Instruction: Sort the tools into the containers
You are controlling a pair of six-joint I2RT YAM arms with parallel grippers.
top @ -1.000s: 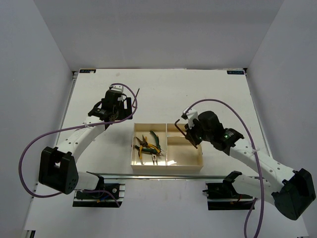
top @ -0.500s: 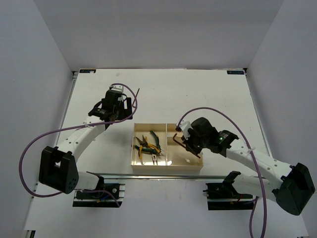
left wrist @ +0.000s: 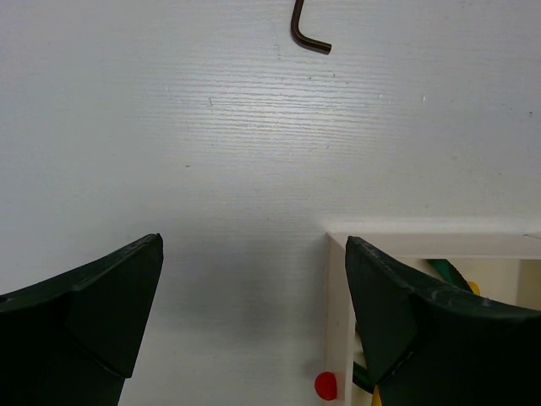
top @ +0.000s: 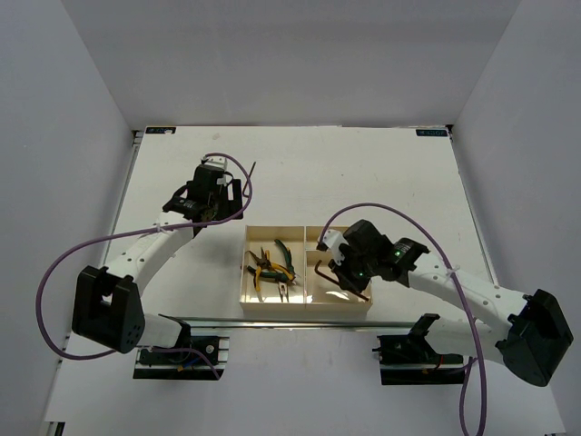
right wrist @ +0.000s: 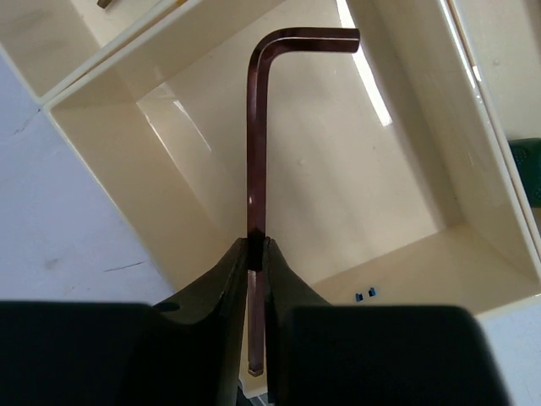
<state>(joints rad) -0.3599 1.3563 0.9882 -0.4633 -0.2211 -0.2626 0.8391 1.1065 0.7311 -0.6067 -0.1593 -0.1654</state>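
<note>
The cream tray (top: 305,307) has three compartments. Yellow-handled pliers (top: 266,271) and green-handled pliers (top: 283,254) lie in its large left one. My right gripper (top: 340,270) is shut on the long leg of a dark L-shaped hex key (right wrist: 256,127), short leg pointing away. It holds the key over the near right compartment (right wrist: 338,169), also visible from above (top: 320,264). My left gripper (top: 214,211) is open and empty over bare table beside the tray's far left corner (left wrist: 338,247). A second hex key (left wrist: 308,34) lies on the table beyond it.
A small red dot (left wrist: 325,386) sits on the table by the tray's left wall. The purple cables of both arms loop above the table. The table's white walls stand at the back and sides.
My right gripper has moved nearer and lower with the hex key, from the tray's far right part down over the near right compartment. The left arm has not moved.
</note>
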